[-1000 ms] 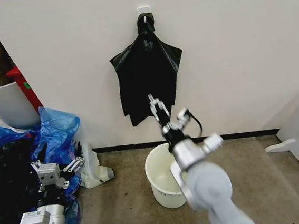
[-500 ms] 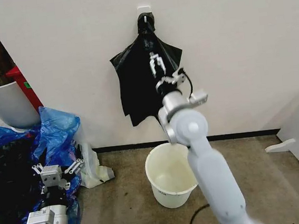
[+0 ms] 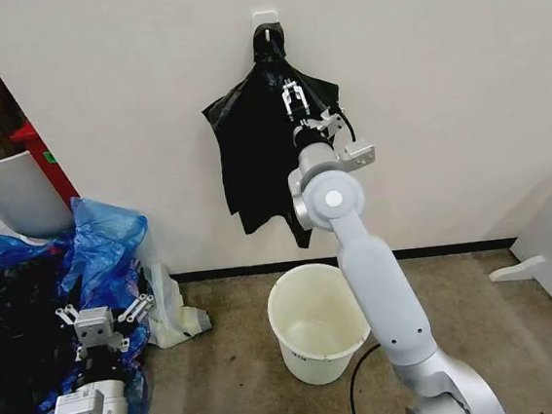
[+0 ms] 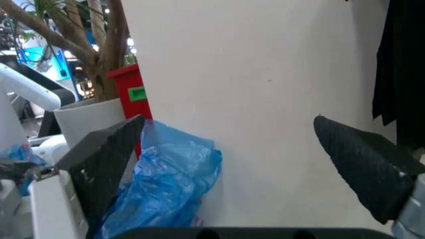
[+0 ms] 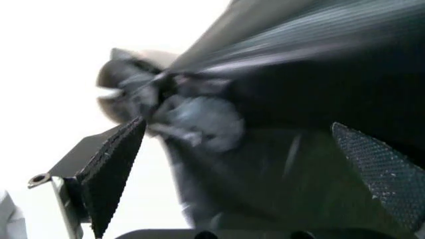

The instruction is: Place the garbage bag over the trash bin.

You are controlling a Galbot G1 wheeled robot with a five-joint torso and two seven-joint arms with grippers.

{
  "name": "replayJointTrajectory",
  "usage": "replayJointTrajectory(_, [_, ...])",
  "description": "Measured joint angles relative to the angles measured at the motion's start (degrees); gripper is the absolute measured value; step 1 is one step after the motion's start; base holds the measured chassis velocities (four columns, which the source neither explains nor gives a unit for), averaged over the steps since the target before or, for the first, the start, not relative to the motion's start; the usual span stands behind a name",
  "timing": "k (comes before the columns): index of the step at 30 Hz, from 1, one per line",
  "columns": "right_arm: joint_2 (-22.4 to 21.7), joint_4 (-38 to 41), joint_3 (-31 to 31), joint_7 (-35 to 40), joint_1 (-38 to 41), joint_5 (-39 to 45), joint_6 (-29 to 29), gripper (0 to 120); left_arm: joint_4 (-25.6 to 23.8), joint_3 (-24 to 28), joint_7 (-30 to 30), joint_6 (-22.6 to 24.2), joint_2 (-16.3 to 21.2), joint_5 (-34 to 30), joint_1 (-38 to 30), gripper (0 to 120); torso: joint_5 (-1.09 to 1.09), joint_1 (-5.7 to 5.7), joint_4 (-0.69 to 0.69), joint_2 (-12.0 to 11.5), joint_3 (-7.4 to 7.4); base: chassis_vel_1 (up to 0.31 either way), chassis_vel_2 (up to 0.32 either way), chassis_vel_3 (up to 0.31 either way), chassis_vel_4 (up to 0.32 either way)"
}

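Since a second ago the right arm has swung up from above the trash bin [image 3: 318, 322], and the right gripper [image 3: 292, 97] now sits against the upper part of the garbage bag [image 3: 263, 154], jaws spread with nothing between them. That black bag hangs from a wall hook [image 3: 265, 18] above the bin. Low beside blue plastic bags [image 3: 103, 238], the left gripper [image 3: 94, 313] rests with jaws parted.
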Motion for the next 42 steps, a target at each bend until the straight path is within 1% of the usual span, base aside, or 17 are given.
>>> replayJointTrajectory(1, [0.00, 1.63, -0.71, 0.58, -0.47, 0.62, -0.02, 100, 0.00, 0.09, 0.00, 0.00, -0.02, 0.05, -0.01, 100, 0.00, 0.00, -0.02, 0.00, -0.01, 0.000, 0.000, 0.000, 0.000])
replayJointTrajectory(3, [-0.02, 3.74, -2.27, 1.19, -1.65, 1.28, -0.14, 100, -0.01, 0.12, 0.02, -0.01, 0.00, 0.07, -0.02, 100, 0.00, -0.01, -0.01, 0.00, -0.01, 0.000, 0.000, 0.000, 0.000])
replayJointTrajectory(8, [-0.03, 5.48, -4.45, 1.39, -2.40, 2.84, -0.27, 100, -0.13, -0.08, 0.03, -0.02, 0.22, 0.04, -0.06, 100, 0.00, -0.01, 0.00, 0.00, -0.01, 0.000, 0.000, 0.000, 0.000])
replayJointTrajectory(10, [-0.04, 4.64, -4.62, 0.96, -1.65, 2.97, -0.32, 100, -0.14, -0.21, 0.02, -0.03, 0.34, -0.03, -0.04, 100, 0.00, -0.01, -0.01, 0.00, -0.01, 0.000, 0.000, 0.000, 0.000])
replayJointTrajectory(13, [-0.06, 1.28, -3.59, 0.11, 1.77, 3.83, -0.31, 100, -0.27, -0.29, -0.01, -0.03, 0.44, -0.10, 0.03, 100, 0.00, -0.01, -0.01, 0.00, -0.01, 0.000, 0.000, 0.000, 0.000])
replayJointTrajectory(15, [-0.06, 1.01, -3.46, 0.07, 2.06, 3.95, -0.31, 100, -0.28, -0.30, -0.01, -0.03, 0.44, -0.10, 0.03, 100, 0.00, -0.01, -0.01, 0.00, -0.01, 0.000, 0.000, 0.000, 0.000])
replayJointTrajectory(19, [-0.06, -1.87, -2.18, -0.54, 5.15, 5.19, -0.27, 100, -0.29, -0.08, -0.01, -0.03, 0.30, 0.01, 0.01, 100, 0.00, -0.01, -0.01, 0.00, -0.01, 0.000, 0.000, 0.000, 0.000])
replayJointTrajectory(24, [-0.06, -2.82, -1.88, -0.74, 5.71, 5.41, -0.27, 100, -0.29, 0.01, 0.00, -0.03, 0.23, 0.11, 0.01, 100, 0.00, -0.01, -0.01, 0.00, -0.01, 0.000, 0.000, 0.000, 0.000])
replayJointTrajectory(28, [-0.08, -6.51, -0.91, -1.87, 6.87, 5.60, -0.40, 100, -0.49, -0.15, -0.02, -0.03, 0.05, 0.18, 0.04, 100, 0.00, -0.01, -0.01, 0.01, -0.01, 0.000, 0.000, 0.000, 0.000])
replayJointTrajectory(37, [-0.08, -7.21, -1.17, -2.86, 6.65, 5.48, -0.63, 99, -0.56, -0.13, -0.05, -0.04, -0.23, 0.31, -0.03, 100, 0.00, -0.01, -0.01, 0.01, 0.00, 0.000, 0.000, 0.000, 0.000])
replayJointTrajectory(40, [-0.08, -7.29, -1.00, -3.37, 6.69, 5.19, -0.60, 87, -0.49, 0.08, -0.06, -0.17, -0.58, 0.65, -0.03, 100, 0.00, -0.01, -0.01, 0.01, 0.00, 0.000, 0.000, 0.000, 0.000])
replayJointTrajectory(41, [-0.07, -7.29, -1.00, -3.57, 6.67, 4.94, -0.60, 86, -0.48, 0.12, -0.06, -0.31, -0.65, 0.73, -0.02, 100, 0.00, -0.01, -0.01, 0.01, 0.00, 0.000, 0.000, 0.000, 0.000])
replayJointTrajectory(42, [-0.08, -7.31, -1.04, -4.28, 6.47, 3.94, -0.60, 79, -0.48, 0.19, -0.06, -0.62, -0.75, 1.00, -0.02, 100, 0.00, -0.01, -0.01, 0.01, -0.01, 0.000, 0.000, 0.000, 0.000])
